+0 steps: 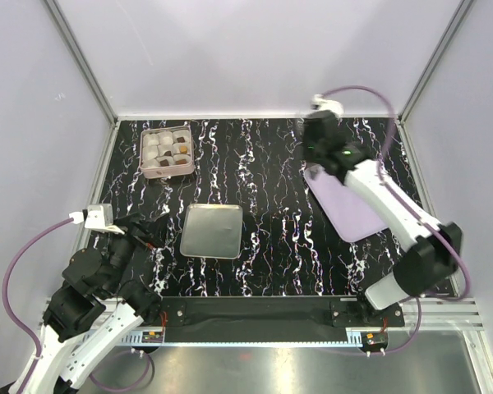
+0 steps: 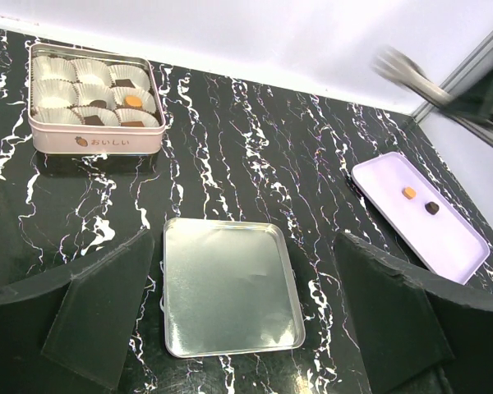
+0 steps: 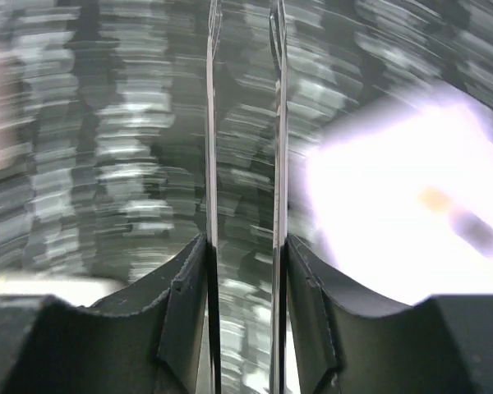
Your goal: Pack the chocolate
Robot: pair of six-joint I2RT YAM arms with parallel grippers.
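Note:
Two chocolate pieces lie on the lilac tray [image 2: 444, 234]: a tan one [image 2: 408, 192] and a dark one [image 2: 432, 208]. Several more chocolates [image 2: 125, 83] sit in white paper cups inside the pink tin box [image 2: 94, 141] at the far left. My right gripper [image 3: 245, 246] is partly closed on thin metal tongs [image 3: 212, 123], whose two blades run up between its pads. It hovers over the far end of the tray [image 1: 349, 209], and its view is motion-blurred. My left gripper [image 2: 245, 246] is open and empty, raised near the front left, just left of the silver lid [image 2: 230, 283].
The silver lid [image 1: 212, 231] lies flat at the table's middle front. The pink box [image 1: 168, 152] stands at the back left, the lilac tray at the right. Metal frame posts and pale walls enclose the black marbled table [image 1: 271, 164].

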